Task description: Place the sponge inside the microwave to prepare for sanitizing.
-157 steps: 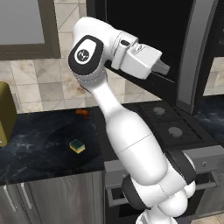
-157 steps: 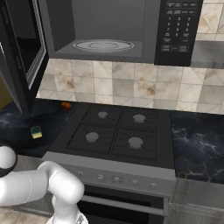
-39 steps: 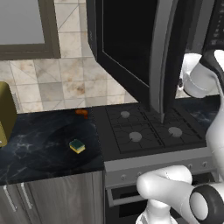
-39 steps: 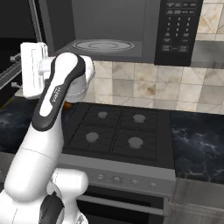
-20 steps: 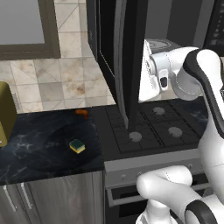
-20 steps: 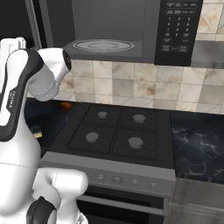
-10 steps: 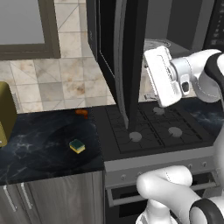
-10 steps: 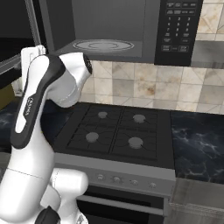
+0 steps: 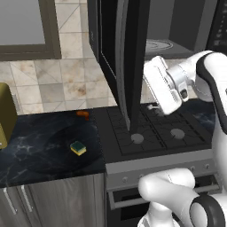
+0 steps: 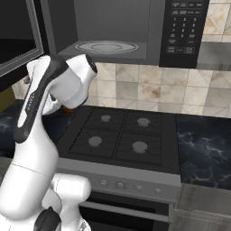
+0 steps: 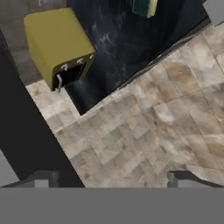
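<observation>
Sponge on counter; microwave open.

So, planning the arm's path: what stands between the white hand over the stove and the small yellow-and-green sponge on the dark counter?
The open microwave door, seen edge-on in the left base view, hangs between the gripper and the sponge.

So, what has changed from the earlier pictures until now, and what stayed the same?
The microwave door swung from partly open to wide open. The arm, first up at the door on the left, swung right over the stove, then turned its hand back toward the counter. Nothing was grasped. The sponge, the small orange thing and the yellow appliance kept their places.
</observation>
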